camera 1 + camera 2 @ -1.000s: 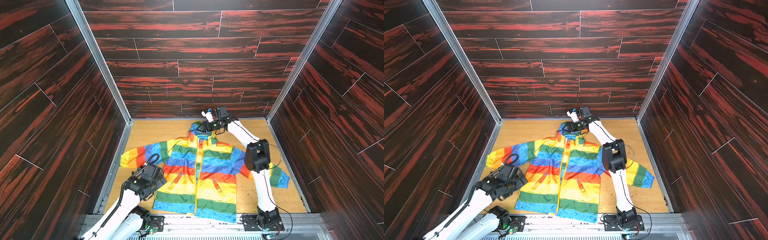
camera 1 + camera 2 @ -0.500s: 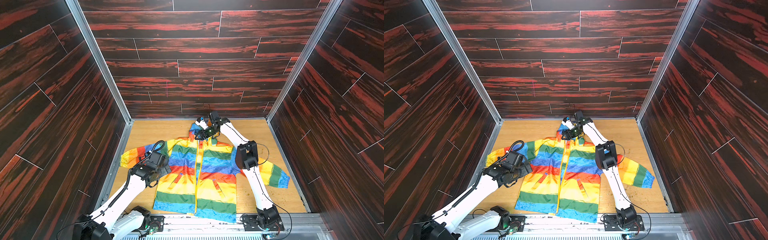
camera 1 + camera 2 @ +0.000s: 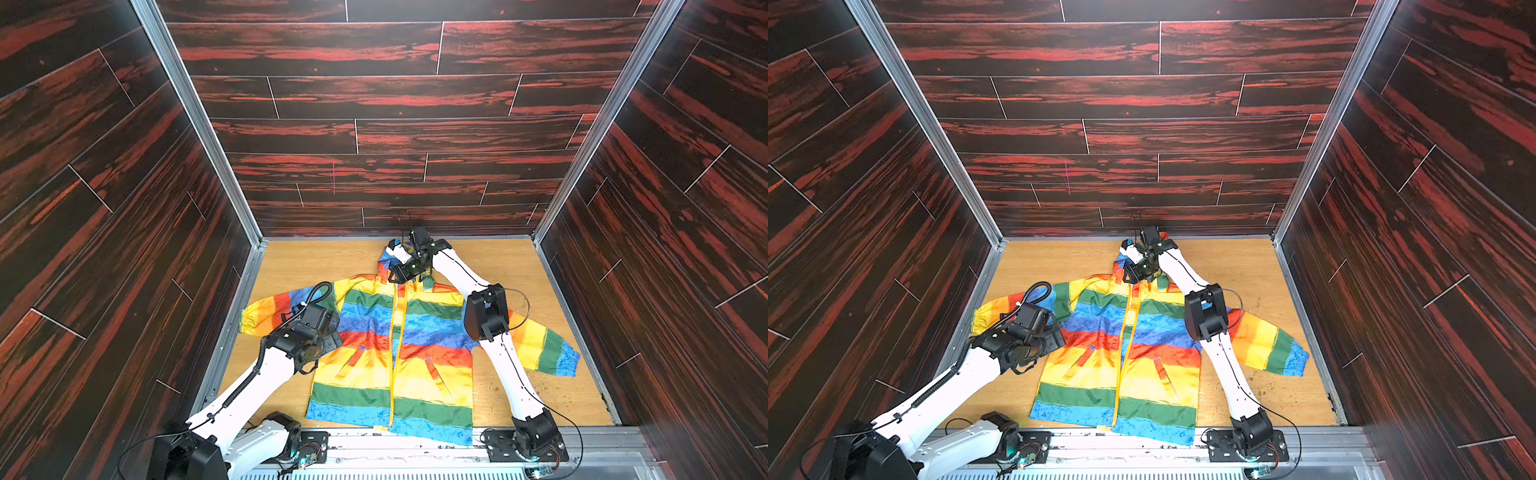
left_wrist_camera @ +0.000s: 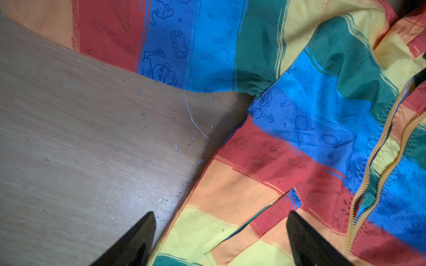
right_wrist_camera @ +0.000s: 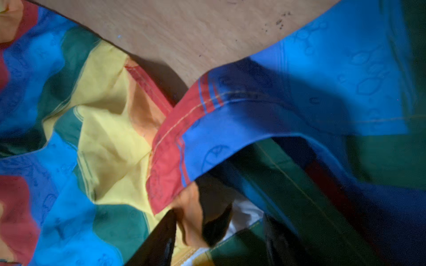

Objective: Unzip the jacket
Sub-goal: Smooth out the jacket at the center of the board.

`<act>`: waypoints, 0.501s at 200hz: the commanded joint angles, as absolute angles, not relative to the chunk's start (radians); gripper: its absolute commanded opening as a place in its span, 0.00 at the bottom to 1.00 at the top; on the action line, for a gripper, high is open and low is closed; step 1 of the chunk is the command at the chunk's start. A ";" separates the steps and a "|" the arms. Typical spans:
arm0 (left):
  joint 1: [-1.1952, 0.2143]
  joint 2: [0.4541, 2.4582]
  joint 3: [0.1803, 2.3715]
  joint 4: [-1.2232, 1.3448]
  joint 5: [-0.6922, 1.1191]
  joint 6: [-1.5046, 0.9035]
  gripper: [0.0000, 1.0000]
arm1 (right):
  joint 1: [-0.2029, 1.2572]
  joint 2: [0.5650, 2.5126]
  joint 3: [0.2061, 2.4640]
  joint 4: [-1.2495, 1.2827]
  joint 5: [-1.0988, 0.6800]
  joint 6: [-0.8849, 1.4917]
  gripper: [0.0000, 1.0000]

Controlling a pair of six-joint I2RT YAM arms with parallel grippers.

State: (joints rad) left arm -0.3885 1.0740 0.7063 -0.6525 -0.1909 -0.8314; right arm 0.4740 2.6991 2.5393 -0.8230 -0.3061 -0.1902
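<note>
Evidently little is done: jacket [image 3: 374, 365] spread flat on the table [image 3: 316, 266], zipper [image 4: 368, 161] seemingly parted only near the top — left gripper [image 4: 221, 213] is held agape; the right gripper [image 5: 219, 225] is not yet clamped at the collar [image 3: 428, 284].

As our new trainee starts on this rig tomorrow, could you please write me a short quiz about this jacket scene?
1. True or false: the left tool is shut on a sleeve of the jacket.
2. The right tool is at the jacket's: A) hem; B) collar; C) cuff.
3. What colour is the front zipper?
Key: 1 false, it is open and holds nothing; 2 B; 3 yellow.
</note>
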 commanded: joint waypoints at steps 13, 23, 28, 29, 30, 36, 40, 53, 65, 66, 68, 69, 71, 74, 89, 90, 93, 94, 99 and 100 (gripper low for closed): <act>-0.393 1.076 0.695 -0.646 -0.198 -0.830 0.85 | 0.492 2.751 2.566 -0.775 -0.272 -0.149 0.47; -0.393 1.075 0.695 -0.645 -0.201 -0.829 0.84 | 0.497 2.749 2.568 -0.774 -0.255 -0.146 0.36; -0.392 1.075 0.695 -0.648 -0.205 -0.829 0.84 | 0.500 2.745 2.568 -0.777 -0.241 -0.147 0.31; -0.393 1.075 0.695 -0.649 -0.206 -0.830 0.84 | 0.501 2.744 2.568 -0.777 -0.238 -0.147 0.31; -0.393 1.075 0.695 -0.647 -0.207 -0.829 0.83 | 0.502 2.743 2.568 -0.778 -0.235 -0.147 0.30; -0.393 1.075 0.694 -0.650 -0.209 -0.829 0.83 | 0.507 2.738 2.568 -0.784 -0.213 -0.149 0.25; -0.393 1.074 0.693 -0.652 -0.210 -0.827 0.82 | 0.511 2.731 2.567 -0.790 -0.193 -0.148 0.22; -0.393 1.068 0.692 -0.654 -0.218 -0.829 0.81 | 0.523 2.710 2.566 -0.811 -0.125 -0.152 0.15; -0.393 1.058 0.689 -0.654 -0.223 -0.831 0.78 | 0.533 2.687 2.566 -0.840 -0.043 -0.146 0.11; -0.393 1.058 0.688 -0.654 -0.223 -0.830 0.78 | 0.534 2.685 2.566 -0.842 -0.036 -0.145 0.10; -0.393 1.056 0.687 -0.652 -0.224 -0.831 0.77 | 0.536 2.680 2.566 -0.848 -0.022 -0.143 0.10; -0.393 1.055 0.687 -0.653 -0.225 -0.831 0.77 | 0.537 2.678 2.566 -0.851 -0.015 -0.141 0.10; -0.392 1.053 0.686 -0.653 -0.226 -0.832 0.77 | 0.539 2.675 2.566 -0.857 -0.003 -0.138 0.09; -0.393 1.050 0.685 -0.653 -0.228 -0.833 0.76 | 0.541 2.669 2.566 -0.866 0.017 -0.134 0.09; -0.393 1.040 0.678 -0.650 -0.238 -0.833 0.75 | 0.551 2.648 2.576 -0.924 0.102 -0.104 0.08; -0.393 1.039 0.678 -0.650 -0.240 -0.833 0.75 | 0.552 2.647 2.577 -0.926 0.106 -0.102 0.08; -0.393 1.039 0.677 -0.651 -0.241 -0.833 0.74 | 0.553 2.643 2.578 -0.940 0.118 -0.096 0.08; -0.393 1.038 0.677 -0.651 -0.241 -0.833 0.74 | 0.553 2.643 2.579 -0.944 0.123 -0.095 0.08; -0.393 1.036 0.675 -0.650 -0.242 -0.833 0.74 | 0.557 2.640 2.582 -0.964 0.146 -0.089 0.08; -0.393 1.037 0.675 -0.650 -0.242 -0.833 0.74 | 0.557 2.639 2.583 -0.968 0.150 -0.087 0.08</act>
State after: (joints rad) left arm -0.3885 1.0653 0.6975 -0.6479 -0.2085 -0.8230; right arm 0.5411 2.6980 2.5473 -0.8398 -0.0196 -0.1322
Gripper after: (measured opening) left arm 0.746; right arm 0.079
